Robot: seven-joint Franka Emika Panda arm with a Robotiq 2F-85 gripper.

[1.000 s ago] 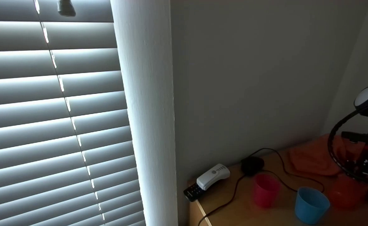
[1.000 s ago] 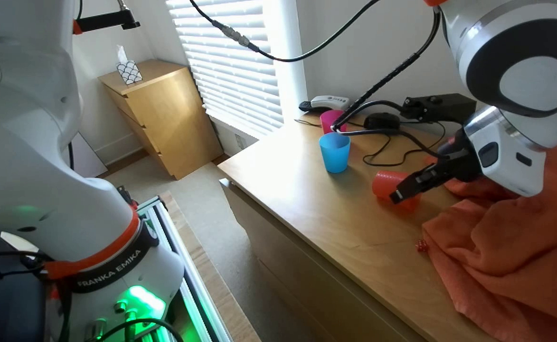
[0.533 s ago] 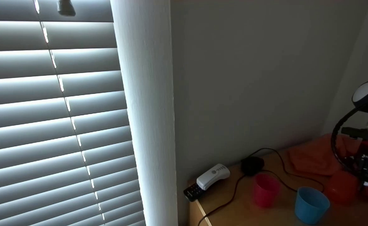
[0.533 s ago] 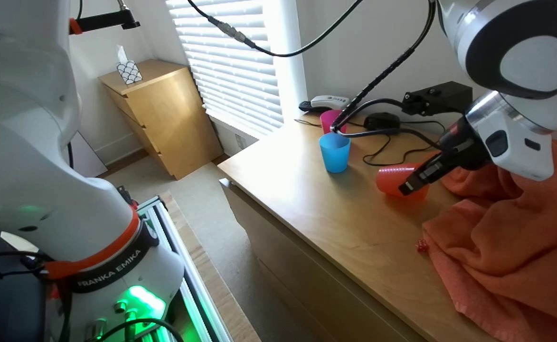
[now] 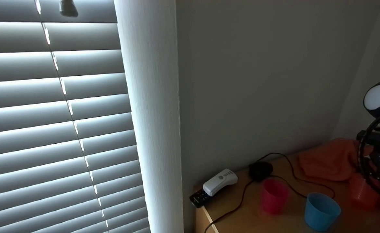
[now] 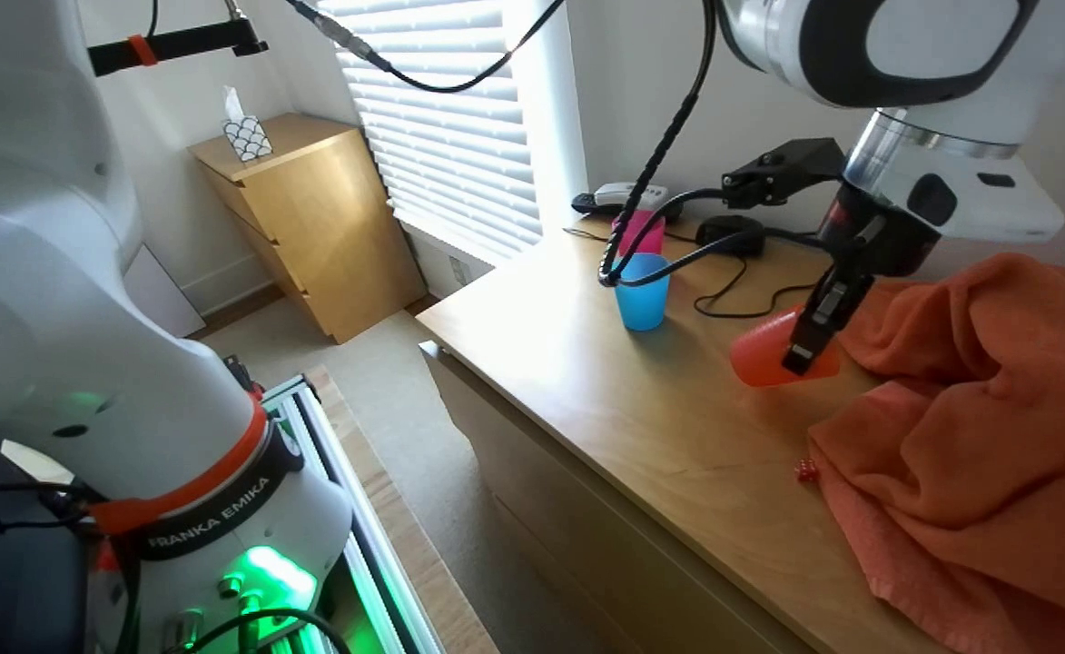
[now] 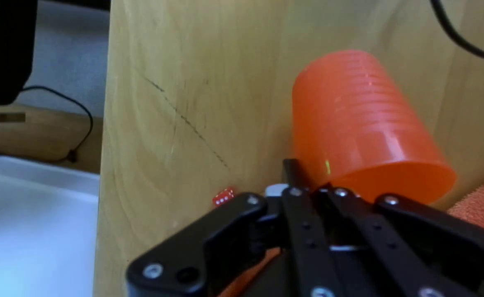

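My gripper point(image 7: 310, 183) is shut on the wall of an orange-red cup point(image 7: 349, 119) near its open rim. One finger lies along the outside; the other is hidden by the cup. The cup lies on its side, its mouth toward the gripper; I cannot tell whether it touches the wooden top. In an exterior view the gripper point(image 6: 800, 359) reaches down over the cup point(image 6: 759, 354). A red die point(image 7: 224, 196) lies left of the fingers in the wrist view. An orange cloth point(image 6: 968, 436) is heaped beside the cup. A blue cup point(image 6: 643, 309) stands upright nearby.
A pink cup point(image 5: 274, 197) stands behind the blue one on the wooden dresser top point(image 6: 568, 391). A black round device point(image 6: 723, 232) with a loose cable lies near the wall. A white remote point(image 5: 220, 182) rests on a black remote point(image 5: 199, 198). The arm's cable loop hangs before the cups.
The gripper has turned to point more steeply down. The orange-red cup has moved and turned with it, a little toward the cloth. The other cups, die and cloth look unmoved.
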